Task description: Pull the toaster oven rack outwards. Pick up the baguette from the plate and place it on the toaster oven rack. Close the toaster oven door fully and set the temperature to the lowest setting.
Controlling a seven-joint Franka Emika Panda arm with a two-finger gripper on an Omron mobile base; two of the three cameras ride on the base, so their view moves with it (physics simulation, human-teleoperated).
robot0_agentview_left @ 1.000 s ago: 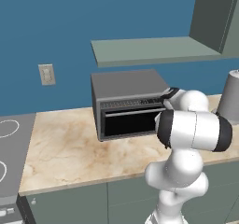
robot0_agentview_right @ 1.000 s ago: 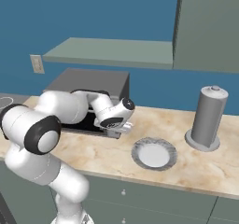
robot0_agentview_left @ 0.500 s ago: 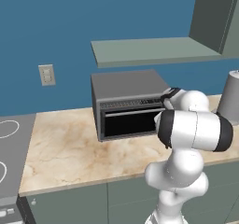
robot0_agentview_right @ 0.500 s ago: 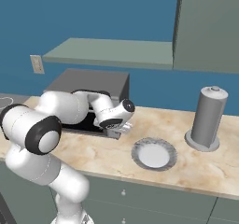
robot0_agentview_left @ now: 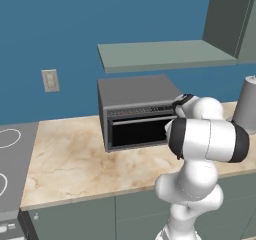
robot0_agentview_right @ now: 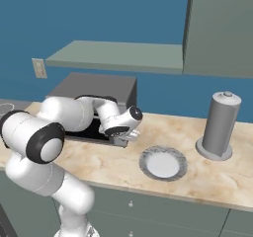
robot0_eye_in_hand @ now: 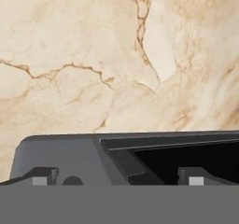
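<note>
Still, the hand [robot0_agentview_right: 123, 139] hovers unmoved beside the toaster oven door [robot0_eye_in_hand: 60, 160]; its grip state is unclear.

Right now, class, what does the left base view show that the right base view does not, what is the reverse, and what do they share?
Left base view: the toaster oven seen from the front, with its dark face, and the stove burners at the far left.
Right base view: the plate, its centre bare, and the gripper low by the oven's front.
Both: the oven's grey top, the tall grey container, the wall shelf, the outlet and the marble counter.
</note>
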